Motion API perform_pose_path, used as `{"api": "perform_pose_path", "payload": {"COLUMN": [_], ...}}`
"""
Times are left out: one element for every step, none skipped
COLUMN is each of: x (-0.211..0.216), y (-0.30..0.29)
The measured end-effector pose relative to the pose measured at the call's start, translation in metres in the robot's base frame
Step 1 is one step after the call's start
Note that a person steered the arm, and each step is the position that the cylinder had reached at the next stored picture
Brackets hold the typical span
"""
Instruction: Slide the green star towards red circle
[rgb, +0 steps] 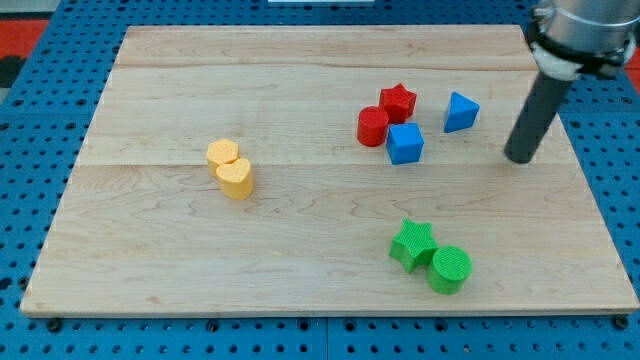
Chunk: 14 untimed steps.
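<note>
My tip (519, 158), no pincer to judge, stands far right of the green star (411, 243); pushing could drag the touching green circle (450, 269), or knock the blue cube (405, 143) beside the red circle (373, 127)

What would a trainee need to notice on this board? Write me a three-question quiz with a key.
1. True or false: my tip touches the green star.
2. Which block touches the green star on its lower right side in the view? A) blue cube B) green cylinder C) yellow heart
3. Fill in: the red circle lies toward the view's ____ from the green star.

Key:
1. False; it stands apart, at the view's right of the blue triangle.
2. B, the green cylinder.
3. Top; it sits beside the red star and blue cube.
</note>
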<state>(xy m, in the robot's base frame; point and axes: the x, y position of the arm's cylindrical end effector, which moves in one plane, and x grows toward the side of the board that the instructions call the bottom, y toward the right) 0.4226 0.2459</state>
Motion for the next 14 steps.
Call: {"api": "perform_pose_path", "payload": {"x": [-0.029,-0.04,-0.027,-0.023,0.046,0.134,0.195,0.195,0.155,0.122,0.107,0.071,0.036,0.085], "y": [-0.003,-0.049,-0.082,-0.072,-0.02,-0.02,-0.051,-0.083,-0.118,-0.16,-0.21,-0.251,-0.288,-0.292]}}
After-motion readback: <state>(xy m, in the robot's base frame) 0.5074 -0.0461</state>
